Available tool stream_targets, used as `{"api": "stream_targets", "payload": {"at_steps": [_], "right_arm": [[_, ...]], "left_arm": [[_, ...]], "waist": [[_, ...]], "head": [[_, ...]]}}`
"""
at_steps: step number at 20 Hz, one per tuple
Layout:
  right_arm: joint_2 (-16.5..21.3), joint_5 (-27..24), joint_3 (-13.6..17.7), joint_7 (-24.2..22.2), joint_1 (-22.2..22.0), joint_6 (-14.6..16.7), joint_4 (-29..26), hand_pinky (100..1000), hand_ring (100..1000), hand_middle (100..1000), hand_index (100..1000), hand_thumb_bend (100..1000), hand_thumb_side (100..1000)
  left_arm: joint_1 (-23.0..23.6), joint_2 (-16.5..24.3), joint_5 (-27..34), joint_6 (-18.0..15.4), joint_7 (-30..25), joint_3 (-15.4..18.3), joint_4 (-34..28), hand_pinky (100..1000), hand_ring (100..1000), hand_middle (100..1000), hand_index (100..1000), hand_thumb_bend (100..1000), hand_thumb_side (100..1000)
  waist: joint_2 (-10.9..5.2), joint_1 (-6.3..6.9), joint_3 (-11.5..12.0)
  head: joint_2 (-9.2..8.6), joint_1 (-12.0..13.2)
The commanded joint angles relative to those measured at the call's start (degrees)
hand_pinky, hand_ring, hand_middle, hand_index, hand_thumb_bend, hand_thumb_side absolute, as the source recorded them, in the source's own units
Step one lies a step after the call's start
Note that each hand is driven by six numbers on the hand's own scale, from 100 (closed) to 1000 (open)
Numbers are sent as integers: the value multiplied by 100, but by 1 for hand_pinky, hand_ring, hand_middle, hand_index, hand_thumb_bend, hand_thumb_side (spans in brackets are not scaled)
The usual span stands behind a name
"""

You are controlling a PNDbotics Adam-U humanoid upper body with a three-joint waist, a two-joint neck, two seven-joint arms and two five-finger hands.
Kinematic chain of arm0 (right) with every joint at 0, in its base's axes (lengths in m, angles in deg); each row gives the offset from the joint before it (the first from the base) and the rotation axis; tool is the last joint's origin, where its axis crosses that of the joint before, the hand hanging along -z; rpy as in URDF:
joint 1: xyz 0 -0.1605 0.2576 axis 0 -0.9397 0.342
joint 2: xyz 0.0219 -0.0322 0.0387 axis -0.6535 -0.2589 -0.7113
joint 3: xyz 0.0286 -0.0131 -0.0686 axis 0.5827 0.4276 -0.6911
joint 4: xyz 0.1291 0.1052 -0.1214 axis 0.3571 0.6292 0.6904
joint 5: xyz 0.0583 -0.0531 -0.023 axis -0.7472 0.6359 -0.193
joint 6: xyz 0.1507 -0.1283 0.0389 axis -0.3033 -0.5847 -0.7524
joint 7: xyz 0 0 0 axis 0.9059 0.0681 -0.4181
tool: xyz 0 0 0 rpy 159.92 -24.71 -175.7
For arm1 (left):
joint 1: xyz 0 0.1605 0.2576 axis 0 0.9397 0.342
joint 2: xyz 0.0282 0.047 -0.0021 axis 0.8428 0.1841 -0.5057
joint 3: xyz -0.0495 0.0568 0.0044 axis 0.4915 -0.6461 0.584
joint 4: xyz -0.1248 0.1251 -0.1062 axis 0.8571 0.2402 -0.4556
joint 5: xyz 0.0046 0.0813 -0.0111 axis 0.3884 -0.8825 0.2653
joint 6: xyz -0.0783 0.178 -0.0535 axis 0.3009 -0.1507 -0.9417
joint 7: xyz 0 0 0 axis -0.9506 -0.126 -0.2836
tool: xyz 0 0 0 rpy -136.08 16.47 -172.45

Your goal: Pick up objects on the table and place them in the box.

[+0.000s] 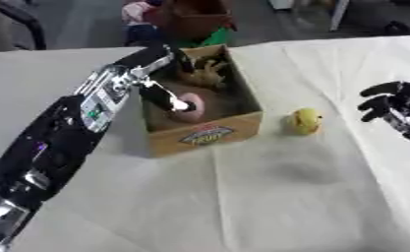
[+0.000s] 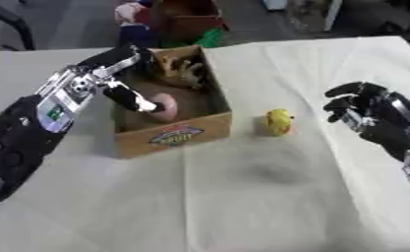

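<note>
Our left robot hand (image 1: 161, 78) is inside the cardboard box (image 1: 210, 134), fingers open, thumb at a pink object (image 1: 190, 107), and could tip the box when withdrawing, while the yellow toy (image 1: 305, 121) waits on the worktop (image 1: 268, 197) left of our half-curled, empty right robot hand (image 2: 363, 110).

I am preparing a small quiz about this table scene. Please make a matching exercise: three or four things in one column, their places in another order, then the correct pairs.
Things:
1. pink round object
2. small yellow toy
3. robot's left hand
4. robot's right hand

Places:
A. on the white cloth, right of the cardboard box
B. raised at the right edge
C. lying inside the box
D. reaching into the box

Pairs: 1-C, 2-A, 3-D, 4-B
</note>
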Motion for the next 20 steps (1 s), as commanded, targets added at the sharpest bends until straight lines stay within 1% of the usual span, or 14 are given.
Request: {"api": "stream_targets", "payload": {"at_steps": [1,3,5,7,9,12,13,14,17,19,20], "right_arm": [[345,86,21,-34,210,121,-67,593,673,696,715,258,314],[511,149,-43,-95,335,245,-74,596,676,699,720,268,321],[710,264,-159,-196,487,394,-71,601,683,705,732,286,336],[892,411,-316,-339,646,556,-45,608,695,721,749,320,348],[1035,571,-521,-497,819,720,11,618,720,748,776,376,357],[1174,821,-859,-747,1076,971,196,649,766,793,812,454,383],[1194,910,-943,-836,1144,1060,286,661,779,796,820,471,201],[1218,998,-1021,-923,1197,1147,384,673,794,816,829,451,400],[1271,1265,-1159,-1191,1288,1415,673,693,816,830,839,448,427],[1279,1450,-1163,-1376,1302,1599,889,694,816,829,838,448,434],[1282,1541,-1136,-1467,1298,1666,1007,698,818,830,838,447,451]], "left_arm": [[60,295,294,134,153,376,-509,613,570,592,692,466,263],[253,323,483,251,335,667,-813,579,527,534,647,368,238],[497,328,661,388,512,949,-1102,568,515,515,630,331,222],[762,351,832,525,683,1225,-1380,564,512,511,626,313,215],[1029,401,998,669,849,1462,-1650,566,514,513,627,311,215],[1437,469,1250,899,1100,1619,-2059,566,514,513,626,307,217],[1581,487,1338,980,1189,1637,-2203,566,515,516,625,178,144],[1724,500,1426,1062,1277,1657,-2342,566,514,513,625,306,219],[2159,529,1694,1286,1545,1723,-2738,565,514,512,623,304,220],[2432,555,1879,1358,1730,1749,-2943,565,513,512,623,304,221],[2530,554,1969,1388,1820,1760,-2991,563,511,509,621,301,221]], "waist": [[-84,-20,53],[-89,-31,139],[-90,-47,246],[-82,-56,343],[-70,-56,433],[-52,-58,539],[-50,-59,555],[-42,-63,583],[-38,-72,617],[-44,-80,614],[-45,-88,613]], "head": [[-46,-70],[-47,-130],[-65,-201],[-84,-255],[-111,-307],[-153,-399],[-162,-418],[-173,-456],[-177,-503],[-170,-510],[-172,-512]]}}
